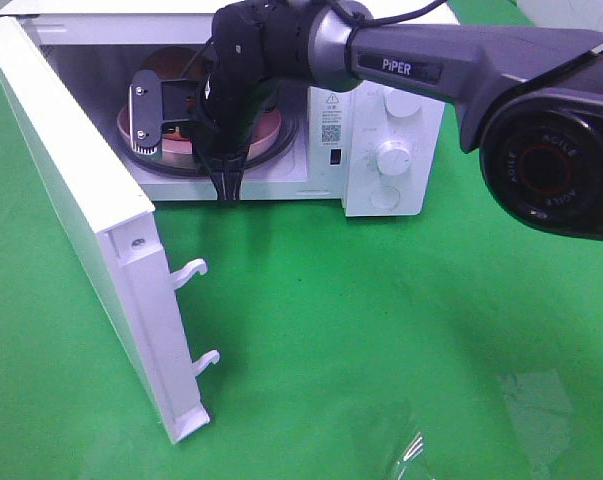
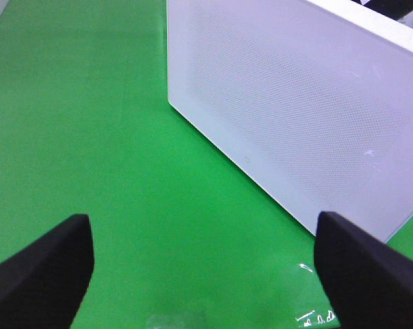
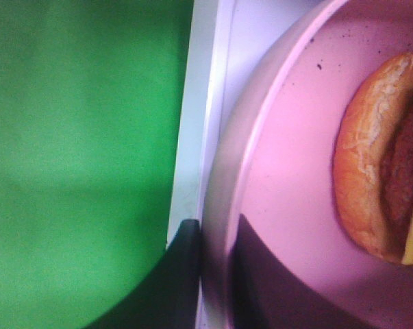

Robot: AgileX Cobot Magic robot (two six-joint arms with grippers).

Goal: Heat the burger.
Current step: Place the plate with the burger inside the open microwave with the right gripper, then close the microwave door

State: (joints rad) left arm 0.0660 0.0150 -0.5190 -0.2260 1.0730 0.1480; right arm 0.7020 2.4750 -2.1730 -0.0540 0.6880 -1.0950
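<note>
The burger (image 3: 377,185) lies on the round pink plate (image 3: 288,171) inside the open microwave (image 1: 326,160). In the right wrist view I see its golden-brown bun, dark patty and a bit of yellow cheese. In the exterior high view the right arm hides most of it; only a brown bun top (image 1: 176,62) shows. My right gripper (image 1: 227,190) points down at the microwave's front opening, its jaws close around the plate's near rim (image 3: 220,205). My left gripper (image 2: 203,274) is open and holds nothing, above the green cloth and facing the door's outer face.
The white microwave door (image 1: 81,200) stands swung out to the left, with two latch hooks (image 1: 193,270) on its end. The control panel with knobs (image 1: 391,155) is on the right. A green cloth (image 1: 381,330) covers the table, and a clear plastic scrap (image 1: 411,450) lies near the front edge.
</note>
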